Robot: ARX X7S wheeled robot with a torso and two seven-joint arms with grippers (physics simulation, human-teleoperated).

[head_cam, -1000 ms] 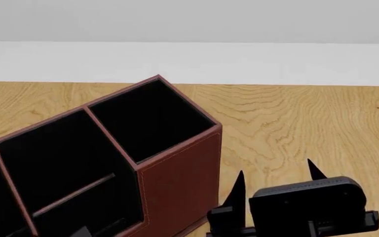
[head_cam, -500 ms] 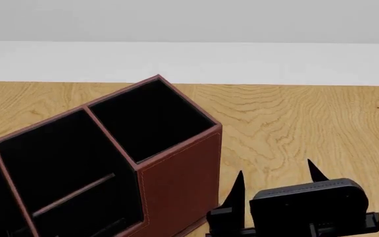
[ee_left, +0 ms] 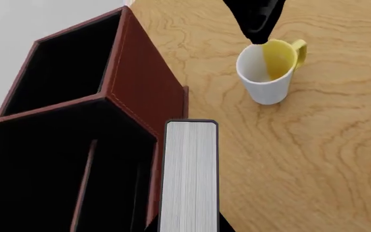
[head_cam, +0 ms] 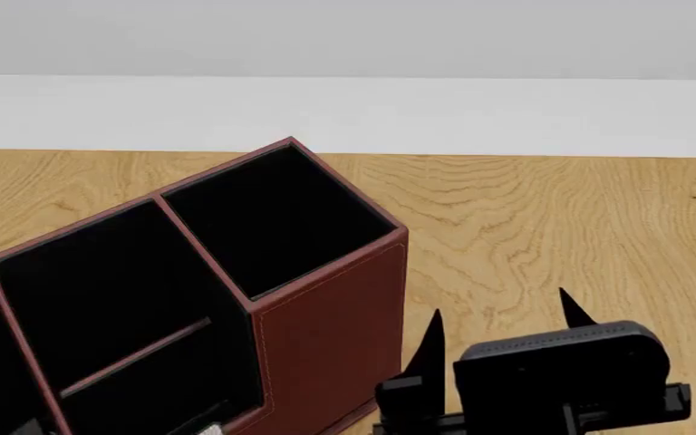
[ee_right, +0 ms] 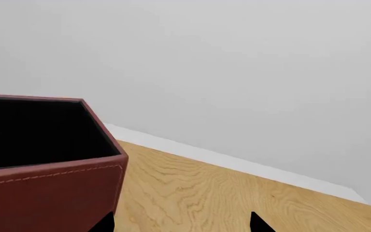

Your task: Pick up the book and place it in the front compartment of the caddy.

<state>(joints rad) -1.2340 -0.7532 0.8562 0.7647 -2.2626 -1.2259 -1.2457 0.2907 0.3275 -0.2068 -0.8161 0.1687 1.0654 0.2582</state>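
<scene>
While no writing can be read, the black book [ee_left: 189, 176], pale page edges showing, is gripped by the left pincer beside the red caddy [ee_left: 140, 92]; the right pincer [head_cam: 499, 331] is held open.

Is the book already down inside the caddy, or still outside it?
Still outside. The left wrist view shows the book page-edge up beside the caddy outer wall, over bare table, not in any compartment.

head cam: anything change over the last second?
Barely. The right gripper slid slightly toward the caddy and higher in the head view, jaws open as before, holding nothing. A pale sliver now shows at the bottom edge by the caddy; can't tell what. Caddy and table unchanged.
</scene>
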